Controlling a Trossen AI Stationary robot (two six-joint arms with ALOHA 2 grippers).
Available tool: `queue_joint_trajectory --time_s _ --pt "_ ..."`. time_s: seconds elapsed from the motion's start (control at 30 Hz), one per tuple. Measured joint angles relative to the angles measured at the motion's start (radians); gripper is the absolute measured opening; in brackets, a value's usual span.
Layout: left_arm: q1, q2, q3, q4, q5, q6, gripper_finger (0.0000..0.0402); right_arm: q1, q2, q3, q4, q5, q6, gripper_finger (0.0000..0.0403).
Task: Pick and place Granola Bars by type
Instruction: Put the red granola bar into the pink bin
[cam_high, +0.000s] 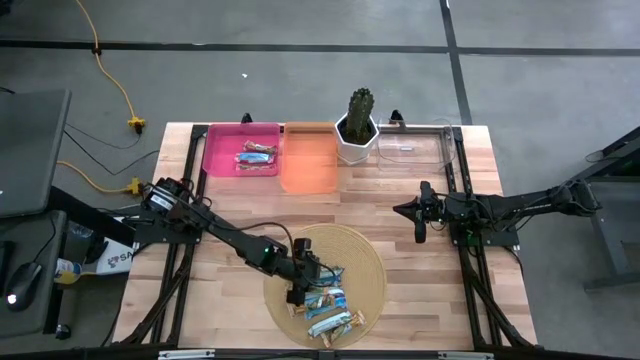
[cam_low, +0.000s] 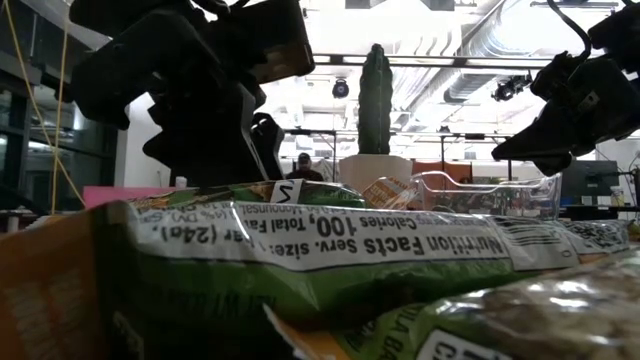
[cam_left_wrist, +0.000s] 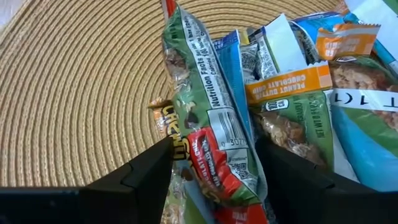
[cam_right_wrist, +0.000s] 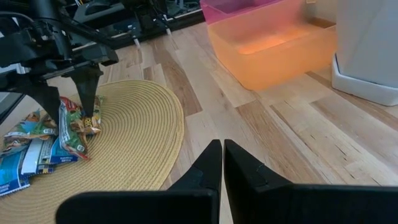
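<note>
Several granola bars lie heaped on a round woven mat near the table's near edge; their wrappers are blue-and-white, green and red. My left gripper is over the heap's left side, part open around a green-and-red bar. It also shows in the high view and in the right wrist view. My right gripper hovers shut over bare wood at the right. At least three bars lie in the pink bin. My left gripper has the green-and-red bar between its two fingers, one beside each long edge, near the bar's red end. The fingers come from above, pointing down. The bar lies with a flat face up, tilted, with its lower part at the mat among the other bars.
An orange bin sits beside the pink one at the far edge. To its right are a cactus in a white pot and a clear bin. Bare wood lies between the mat and the bins.
</note>
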Motion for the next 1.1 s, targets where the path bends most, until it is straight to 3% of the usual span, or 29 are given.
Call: queue_joint_trajectory --time_s 0.23,0.7,1.1 --pt "0.001 0.0 0.0 -0.001 -0.001 -0.019 0.0211 0.0 0.0 0.0 0.0 0.0 0.002 0.0" --pt "0.001 -0.001 0.007 -0.011 0.039 -0.027 0.0084 0.0 0.0 0.0 0.0 0.0 0.0 0.0" --pt "0.001 -0.001 0.154 -0.211 0.021 0.056 0.0071 0.0 0.0 0.0 0.0 0.0 0.002 0.0"
